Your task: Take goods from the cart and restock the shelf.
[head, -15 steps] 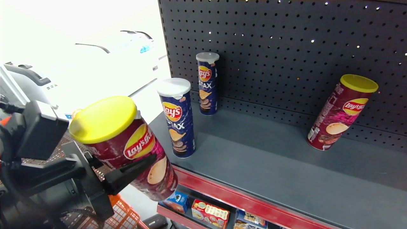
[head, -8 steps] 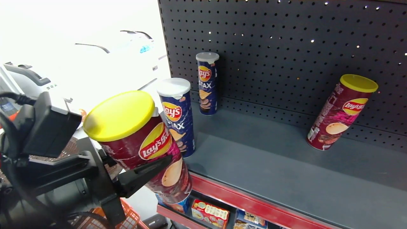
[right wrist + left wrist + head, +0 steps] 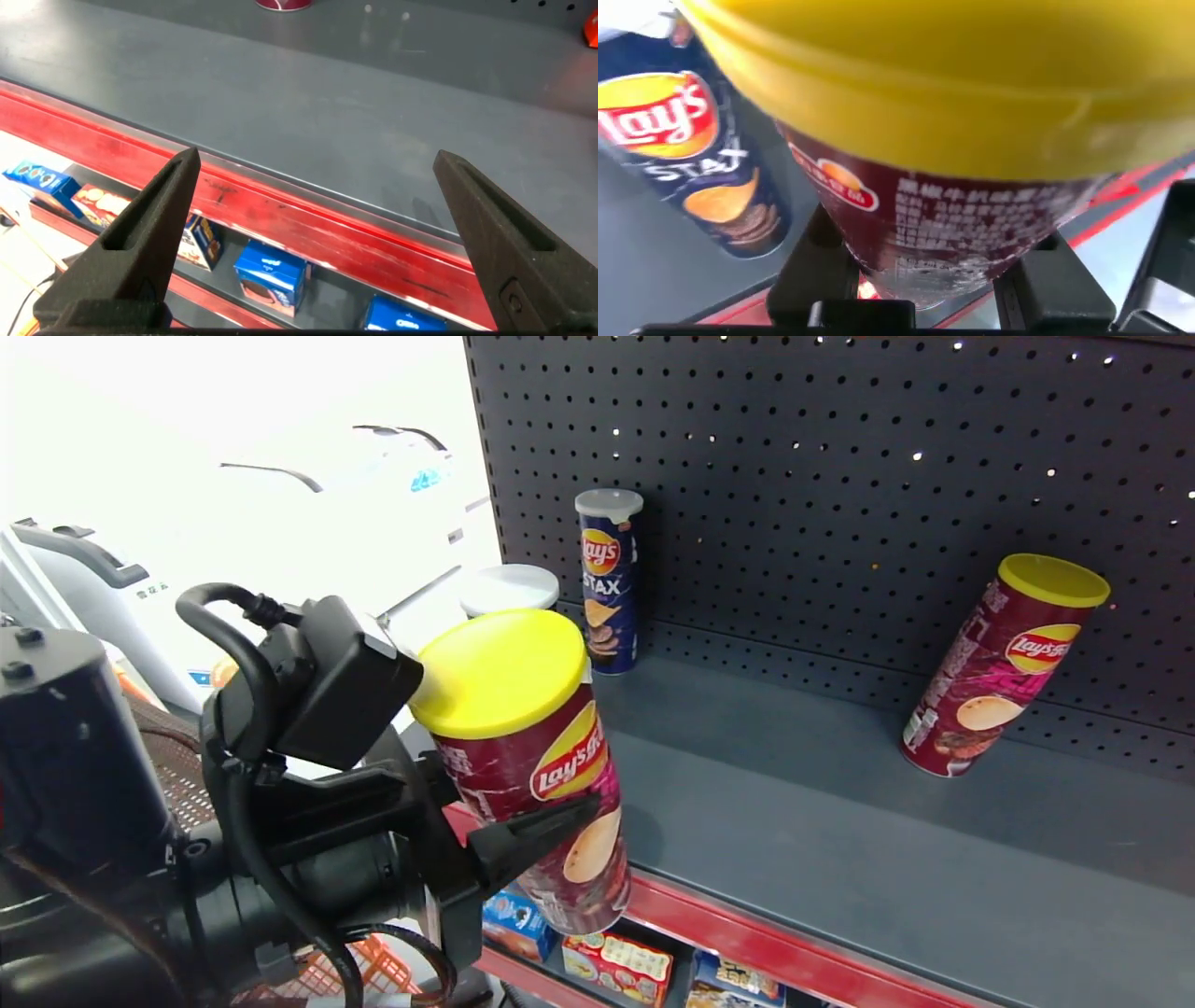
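My left gripper (image 3: 523, 798) is shut on a maroon chip can with a yellow lid (image 3: 527, 747). It holds the can nearly upright over the red front edge (image 3: 747, 933) of the grey shelf (image 3: 794, 803). In the left wrist view the same can (image 3: 952, 215) sits between the black fingers (image 3: 822, 275). A blue chip can (image 3: 509, 586) stands just behind it, mostly hidden, and appears beside it as the blue can (image 3: 701, 159). My right gripper (image 3: 316, 159) hangs open above the shelf's front edge (image 3: 308, 224), holding nothing.
A second blue can (image 3: 609, 581) stands at the pegboard. Another maroon can (image 3: 1004, 663) stands in front of the pegboard at the right. Boxed goods (image 3: 616, 961) fill the lower shelf. An orange cart basket (image 3: 373, 966) sits low at the left.
My left arm has carried the maroon can to the right, from beside the shelf to over its front edge. The can has come more upright and now covers the nearer blue can.
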`<state>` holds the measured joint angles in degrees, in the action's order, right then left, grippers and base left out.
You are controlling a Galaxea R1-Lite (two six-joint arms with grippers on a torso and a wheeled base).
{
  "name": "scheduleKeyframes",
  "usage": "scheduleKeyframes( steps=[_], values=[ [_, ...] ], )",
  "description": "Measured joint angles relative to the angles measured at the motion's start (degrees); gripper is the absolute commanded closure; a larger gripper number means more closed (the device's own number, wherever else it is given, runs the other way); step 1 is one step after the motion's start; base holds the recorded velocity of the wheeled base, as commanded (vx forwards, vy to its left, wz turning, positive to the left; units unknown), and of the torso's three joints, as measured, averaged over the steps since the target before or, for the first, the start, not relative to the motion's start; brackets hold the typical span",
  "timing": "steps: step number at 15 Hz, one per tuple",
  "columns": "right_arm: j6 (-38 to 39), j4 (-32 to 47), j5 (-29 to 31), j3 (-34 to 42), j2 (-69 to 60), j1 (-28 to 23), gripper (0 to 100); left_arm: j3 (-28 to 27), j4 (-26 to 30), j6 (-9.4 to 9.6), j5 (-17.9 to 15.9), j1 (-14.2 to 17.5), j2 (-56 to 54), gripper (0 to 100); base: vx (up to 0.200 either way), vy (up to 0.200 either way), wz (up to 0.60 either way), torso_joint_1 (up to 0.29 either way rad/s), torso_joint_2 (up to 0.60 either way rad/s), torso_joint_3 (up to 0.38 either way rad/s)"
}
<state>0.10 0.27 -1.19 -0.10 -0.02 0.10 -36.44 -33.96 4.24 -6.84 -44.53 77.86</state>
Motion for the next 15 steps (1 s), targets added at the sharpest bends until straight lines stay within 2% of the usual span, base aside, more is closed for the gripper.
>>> scheduleKeyframes(
  steps=[4,15],
  values=[
    [0.0,0.0,0.0,0.0,0.0,-0.07,0,0.45,0.09,0.1,-0.24,-0.94,0.61,100,0.0,0.0,0.0,0.0,0.0,0.0],
    [-0.05,0.0,0.0,0.0,0.0,-0.02,0,-5.84,0.06,0.07,-0.82,-0.65,6.18,100,0.0,0.0,0.0,0.0,0.0,0.0]
  ],
)
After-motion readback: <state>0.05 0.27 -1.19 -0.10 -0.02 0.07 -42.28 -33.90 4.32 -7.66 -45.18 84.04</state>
